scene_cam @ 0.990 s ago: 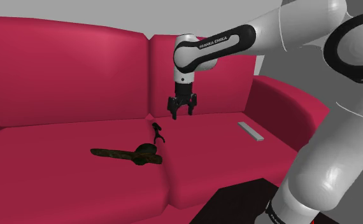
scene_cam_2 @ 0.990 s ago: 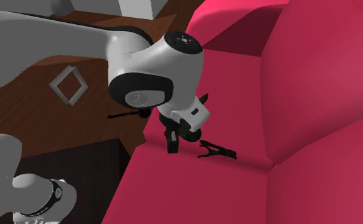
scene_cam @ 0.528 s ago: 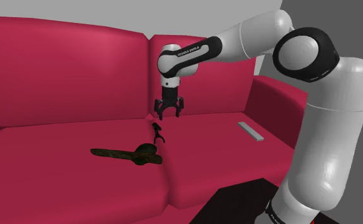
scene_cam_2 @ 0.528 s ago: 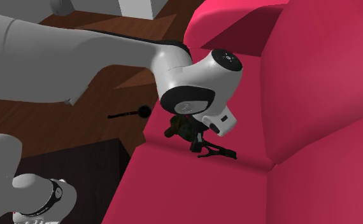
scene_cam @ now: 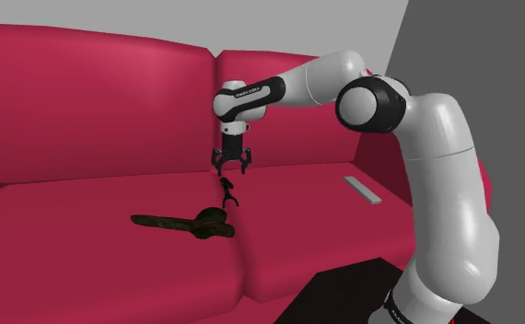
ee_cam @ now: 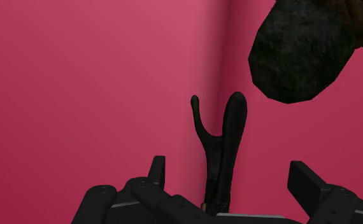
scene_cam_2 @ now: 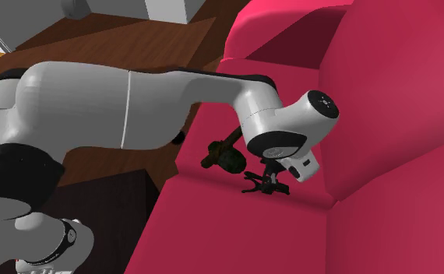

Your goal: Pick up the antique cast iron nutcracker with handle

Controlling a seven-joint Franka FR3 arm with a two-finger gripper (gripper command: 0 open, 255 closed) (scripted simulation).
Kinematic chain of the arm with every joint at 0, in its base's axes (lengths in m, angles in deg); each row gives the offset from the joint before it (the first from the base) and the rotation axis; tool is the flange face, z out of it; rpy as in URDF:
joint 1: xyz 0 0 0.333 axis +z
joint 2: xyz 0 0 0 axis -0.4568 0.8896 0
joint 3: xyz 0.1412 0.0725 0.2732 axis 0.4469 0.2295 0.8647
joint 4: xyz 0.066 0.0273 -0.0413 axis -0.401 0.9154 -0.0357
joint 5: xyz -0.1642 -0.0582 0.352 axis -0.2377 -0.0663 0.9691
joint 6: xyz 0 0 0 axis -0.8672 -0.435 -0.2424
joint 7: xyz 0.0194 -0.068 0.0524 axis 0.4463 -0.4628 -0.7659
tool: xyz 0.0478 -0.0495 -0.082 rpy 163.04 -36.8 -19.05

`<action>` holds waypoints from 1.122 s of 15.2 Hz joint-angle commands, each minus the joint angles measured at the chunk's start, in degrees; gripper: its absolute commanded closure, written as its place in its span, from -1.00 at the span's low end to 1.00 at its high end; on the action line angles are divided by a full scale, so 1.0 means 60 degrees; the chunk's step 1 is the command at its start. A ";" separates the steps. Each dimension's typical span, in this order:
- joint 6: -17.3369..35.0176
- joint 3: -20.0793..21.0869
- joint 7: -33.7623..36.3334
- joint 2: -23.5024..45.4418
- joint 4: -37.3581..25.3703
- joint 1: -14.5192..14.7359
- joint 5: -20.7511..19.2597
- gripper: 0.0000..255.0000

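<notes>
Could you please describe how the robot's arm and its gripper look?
The arm has smooth, rounded white segments with black bands at the joints. One dark band near the wrist carries small white lettering. The two-finger gripper is entirely black and blocky.

The white Franka arm (scene_cam: pixel 440 175) climbs from five o'clock in the shoulder view and folds at the dark elbow joint (scene_cam: pixel 371 103) near one o'clock. From there the forearm (scene_cam: pixel 311 80) reaches out toward nine o'clock. The wrist (scene_cam: pixel 236 100) turns to six o'clock, and the black gripper (scene_cam: pixel 232 169) hangs beneath it, pointing straight down. In the wrist view its two fingers (ee_cam: pixel 156 172) stand well apart, jaws wide, clasping nothing.
</notes>
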 commanded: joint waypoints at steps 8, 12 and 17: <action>-0.0297 -0.0109 0.0454 0.2213 -0.2421 -0.0094 0.0177 -1.00; 0.0032 -0.0109 0.0420 0.2402 -0.2279 -0.0091 0.0182 -1.00; 0.0028 -0.0109 0.0425 0.2424 -0.2304 -0.0087 0.0182 1.00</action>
